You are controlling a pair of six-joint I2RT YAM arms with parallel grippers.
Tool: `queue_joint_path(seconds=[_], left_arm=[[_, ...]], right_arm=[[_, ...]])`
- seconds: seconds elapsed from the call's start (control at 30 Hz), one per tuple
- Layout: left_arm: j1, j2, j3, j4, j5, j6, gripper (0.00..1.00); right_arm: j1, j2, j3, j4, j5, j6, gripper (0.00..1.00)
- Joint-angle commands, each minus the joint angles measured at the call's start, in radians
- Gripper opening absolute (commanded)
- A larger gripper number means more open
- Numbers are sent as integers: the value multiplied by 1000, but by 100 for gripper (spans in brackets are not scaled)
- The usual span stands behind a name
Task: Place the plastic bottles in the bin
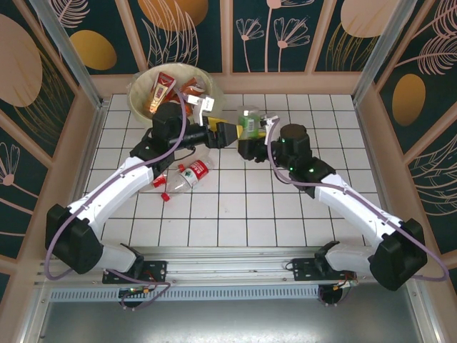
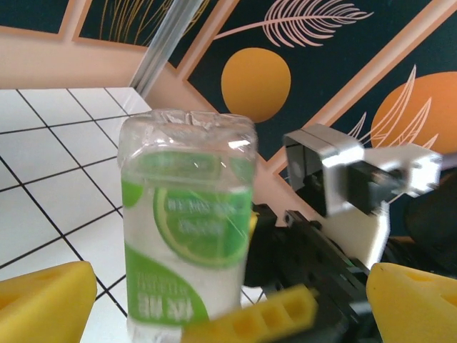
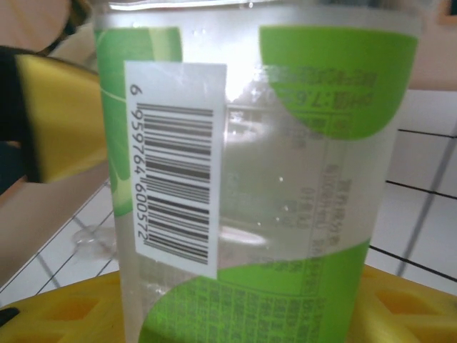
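Observation:
My right gripper [image 1: 250, 145] is shut on a clear bottle with a green lime label [image 1: 249, 121], holding it above the tiles at mid-table. That bottle [image 3: 250, 179] stands close to the right wrist camera between the yellow fingers [image 3: 57, 311]. My left gripper [image 1: 227, 133] is open just left of it, its yellow fingers [image 2: 43, 300] spread wide with the green bottle [image 2: 189, 229] in front of them. The bin [image 1: 134, 91] at the back left holds several snack packets [image 1: 163, 89]. A red-labelled bottle [image 1: 191, 174] lies on the tiles under the left arm.
Another clear bottle with a red cap [image 1: 161, 187] lies beside the left arm's forearm. Patterned walls with metal posts [image 1: 68, 50] enclose the white tiled table [image 1: 314, 214]. The two grippers are nearly touching.

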Motion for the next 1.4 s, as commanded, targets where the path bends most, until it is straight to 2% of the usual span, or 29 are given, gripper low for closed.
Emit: queue_joint_path(seconds=[0.0,0.13,0.23,0.33,0.47,0.67,0.8,0.87,0.97,1.37], left_arm=[[-4,4,17,41,-17,-15,97],[-4,2,-1,64,-7,-8,97],[-4,11,-1,50,-17,3,93],[-5,14,-1,50,-13,6,81],[-4,18,5,52,-7,6,75],[-5,13,23,23,-29,30,56],[-4,8,42,-10,-61,62,54],[-4,9,67,-36,-94,75,54],[-3,27,143,-118,-158,99,55],[69,182,624,-468,-410,283,56]], right_arm=[[25,16,50,20,-90,-65,63],[38,26,70,6,-157,-73,63],[44,25,74,3,-178,-76,63],[47,23,72,2,-188,-74,63],[49,26,75,-4,-205,-74,63],[49,26,70,-14,-206,-76,63],[50,3,68,-28,-196,-71,70],[50,-15,63,-31,-190,-68,79],[50,-59,44,-41,-177,-59,98],[49,-316,-49,-96,-52,1,99]])
